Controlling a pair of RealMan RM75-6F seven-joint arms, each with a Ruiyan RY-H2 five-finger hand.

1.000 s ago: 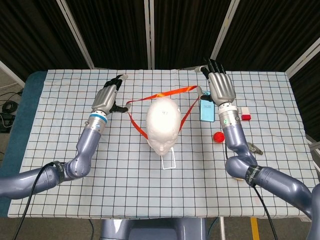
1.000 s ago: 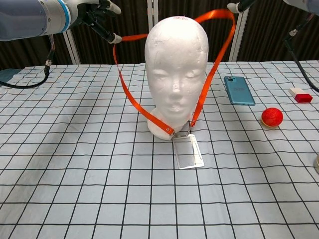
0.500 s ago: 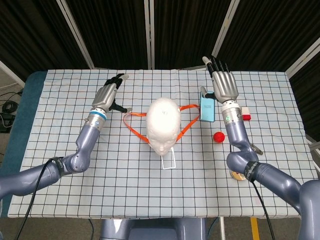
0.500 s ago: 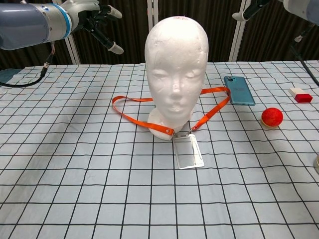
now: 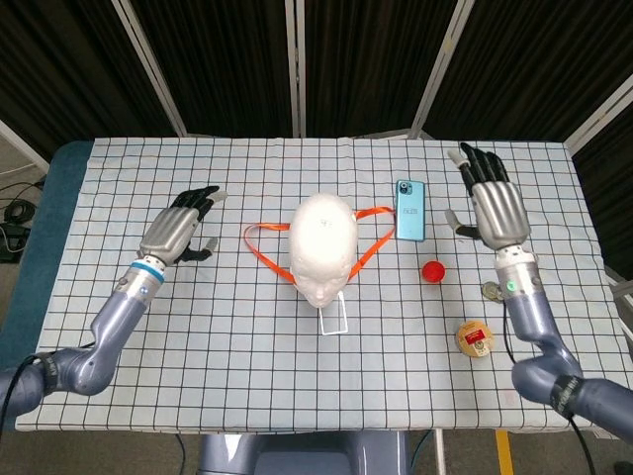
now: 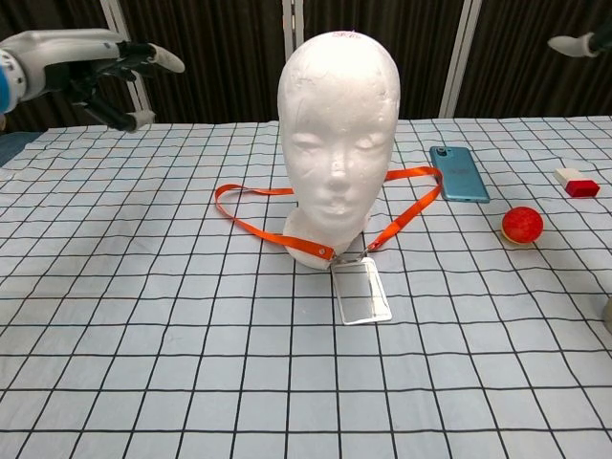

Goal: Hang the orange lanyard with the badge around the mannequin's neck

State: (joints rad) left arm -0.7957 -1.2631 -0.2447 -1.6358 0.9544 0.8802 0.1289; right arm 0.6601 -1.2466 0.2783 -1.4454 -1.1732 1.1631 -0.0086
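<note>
The white foam mannequin head [image 5: 322,244] [image 6: 338,134] stands upright at the table's middle. The orange lanyard [image 5: 261,243] [image 6: 251,212] lies looped around its neck, resting flat on the cloth to both sides. Its clear badge [image 5: 334,317] [image 6: 360,291] lies flat in front of the neck. My left hand [image 5: 178,229] [image 6: 100,75] hovers open to the left of the lanyard, holding nothing. My right hand [image 5: 492,202] is raised open at the far right, past the phone; in the chest view only one of its fingertips [image 6: 577,43] shows.
A blue phone [image 5: 410,209] [image 6: 458,173] lies right of the head, touching the strap's end. A red ball [image 5: 432,270] [image 6: 522,224], a small red-and-white block [image 6: 576,182] and a round wooden piece [image 5: 474,336] sit further right. A checked cloth [image 5: 247,366] covers the table.
Both hands let go of the lanyard, which dropped around the neck onto the cloth. Since then both hands have drawn outward, left hand to the left, right hand to the right.
</note>
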